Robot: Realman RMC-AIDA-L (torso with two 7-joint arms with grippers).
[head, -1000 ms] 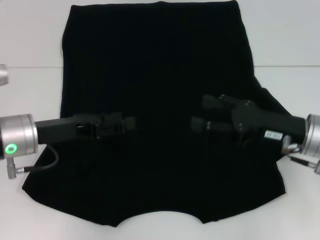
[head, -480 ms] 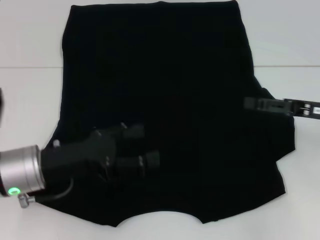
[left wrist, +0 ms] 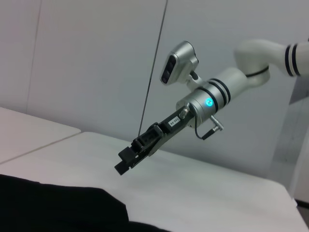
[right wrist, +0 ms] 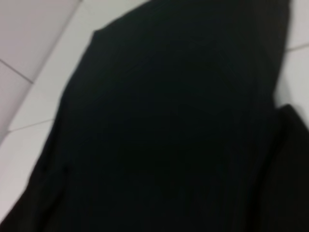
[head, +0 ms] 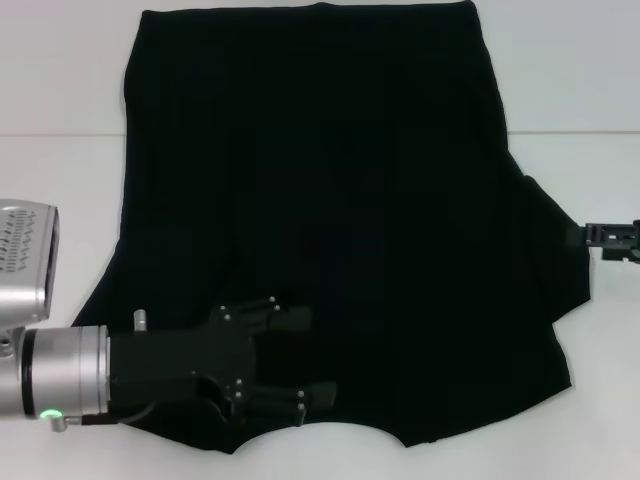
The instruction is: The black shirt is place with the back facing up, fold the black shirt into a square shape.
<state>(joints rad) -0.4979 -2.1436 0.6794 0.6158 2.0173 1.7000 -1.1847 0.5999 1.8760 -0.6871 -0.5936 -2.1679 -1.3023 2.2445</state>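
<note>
Both of our arms have shifted since the earlier frames: our left gripper (head: 300, 360) has travelled from the middle of the black shirt (head: 330, 200) down toward its near hem, and our right gripper (head: 592, 236) has pulled out sideways to the right edge of the head view. We see the left gripper low over the cloth near the curved neckline at the near edge, its two fingers (head: 290, 320) spread apart with dark cloth showing between them; whether they touch the fabric we cannot tell. Our right gripper sits just beside the shirt's right sleeve, over the white table (head: 60, 90), and only its tip shows in the head view. From the left wrist view we see that right gripper (left wrist: 126, 161) raised above the table (left wrist: 203, 193), pointing down and toward the cloth, its fingers seeming close together, though we cannot tell for sure whether they are parted. The shirt lies spread flat on the table with its plain side up, the straight hem at the far edge, the neckline toward us, and the right sleeve folded in a little at the right side. Our right wrist view is filled by the shirt (right wrist: 174, 125) with table (right wrist: 29, 34) beyond it.
</note>
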